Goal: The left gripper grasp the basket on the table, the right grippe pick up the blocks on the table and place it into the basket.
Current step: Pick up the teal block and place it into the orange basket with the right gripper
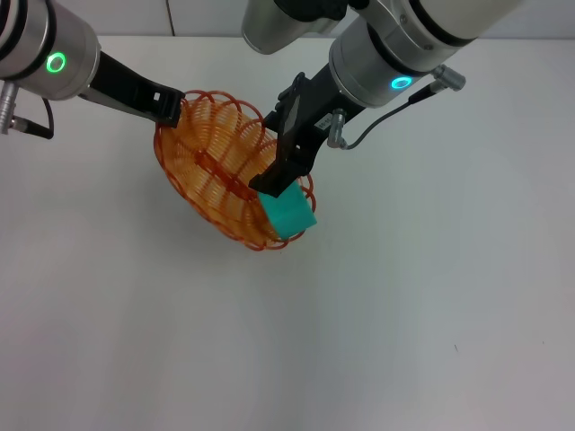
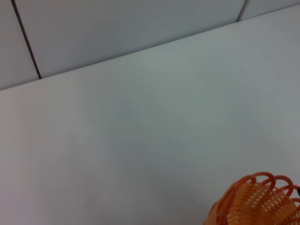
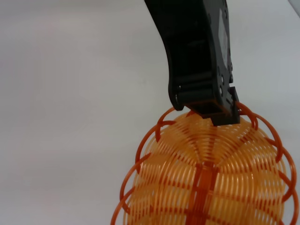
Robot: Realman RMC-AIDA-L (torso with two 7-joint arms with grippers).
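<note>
My left hand (image 1: 172, 108) reaches in from the far left of the worktop (image 1: 431, 296) and is clamped on the far rim of the basket (image 1: 211, 166), at its left end. The fingers are closed onto the looped orange wire there, and in the right wrist view the same black hand (image 3: 213, 105) sits right on the rim loops of the basket (image 3: 211, 178). The basket looks tilted, its open side turned toward me and to the right; I cannot tell how much of it still touches the worktop. In my left wrist view only a corner of the basket (image 2: 258, 201) shows, against the bare white worktop (image 2: 140, 140).

Further right, my right hand (image 1: 274, 180) comes down from the upper right and hangs over the near right end of the basket. Its black fingers are open just above the teal block (image 1: 287, 214). The block sits at the basket's near right rim, overlapping the wire loops, one corner reaching past the rim over the worktop.
</note>
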